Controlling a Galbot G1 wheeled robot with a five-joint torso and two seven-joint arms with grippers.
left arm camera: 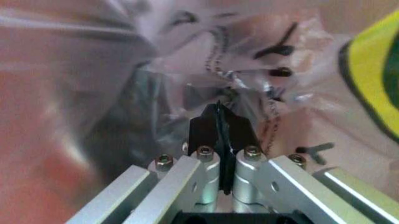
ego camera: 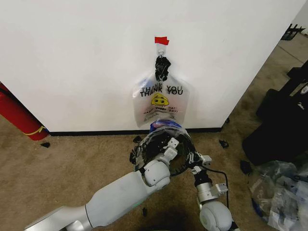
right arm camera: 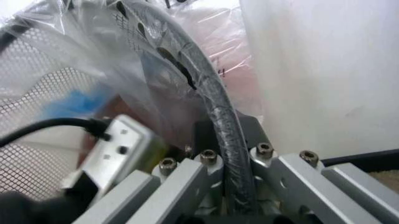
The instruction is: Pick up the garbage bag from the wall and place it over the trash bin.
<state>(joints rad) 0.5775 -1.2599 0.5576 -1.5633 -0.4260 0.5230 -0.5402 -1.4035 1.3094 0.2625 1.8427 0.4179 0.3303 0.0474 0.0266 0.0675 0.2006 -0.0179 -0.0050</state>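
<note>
The wall stood white behind everything, its black baseboard running along tan carpet. A red cylinder leaned at the wall's foot on the robot's left, and dark gear with crumpled plastic lay on the floor to the right. On a small hook under a strip of red tape hung a clear bag printed THANK YOU with a yellow smiley. Just below it, near the baseboard, stood the bin — black mesh, round — with the garbage bag draped at its far rim, blue patches showing; the right wrist view showed thin film lying over the mesh and rim. Both arms reached to the bin from the near side. The left gripper sat over the opening, its black fingers pressed together on a pinch of the bag's film. The right gripper was at the bin's right side, its fingers closed tight around the dark rim.
</note>
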